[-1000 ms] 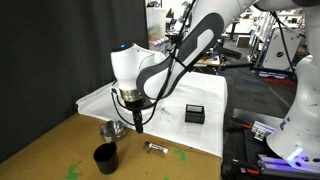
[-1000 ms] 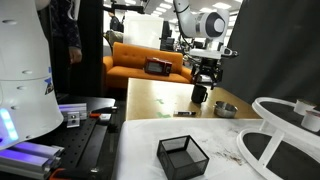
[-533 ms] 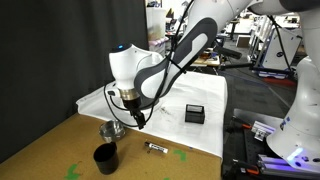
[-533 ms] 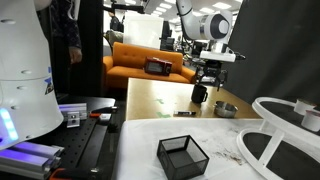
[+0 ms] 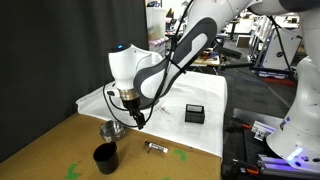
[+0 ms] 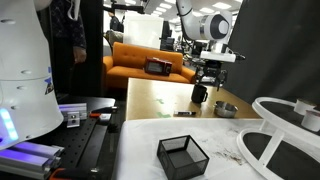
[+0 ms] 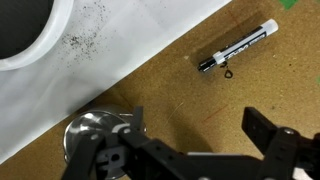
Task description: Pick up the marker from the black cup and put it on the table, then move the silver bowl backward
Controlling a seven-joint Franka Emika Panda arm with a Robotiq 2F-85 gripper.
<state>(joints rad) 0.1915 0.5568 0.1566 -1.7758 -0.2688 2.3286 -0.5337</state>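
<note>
Since the marker (image 7: pixel 237 48) lies flat on the bare surface (image 7: pixel 200 95), apart from the silver bowl (image 7: pixel 85 135) and outside the black cup (image 5: pixel 105 157), I judge the first step done and the bowl move outstanding.

Tool (image 7: pixel 198 135): hangs above the bowl's edge, jaws spread as wide as they go, nothing held. In the wrist view one finger (image 7: pixel 135 122) overlaps the bowl's rim. The other sits off the bowl, on the marker's side. The bowl is not centred between the jaws.

Risks from here:
- A straight descent at this offset would land a finger on the rim. The bowl looks light, so it could tilt or flip.
- The bowl's metal wall is polished. A pinch on one side of the rim may slip, and the bowl could squirt out sideways.
- The edge of the white cloth (image 7: pixel 130 50) runs just beside the bowl. If "backward" means toward the cloth, a dragged bowl could ruck the cloth or ride up on it and tip. Lifting the bowl clear would avoid this.
- The cup stands near the bowl, on the side away from the cloth. Jaws this wide could clip it during an approach or sweep.
- The marker is round. Any knock from a shoved bowl would send it rolling across the surface.
</note>
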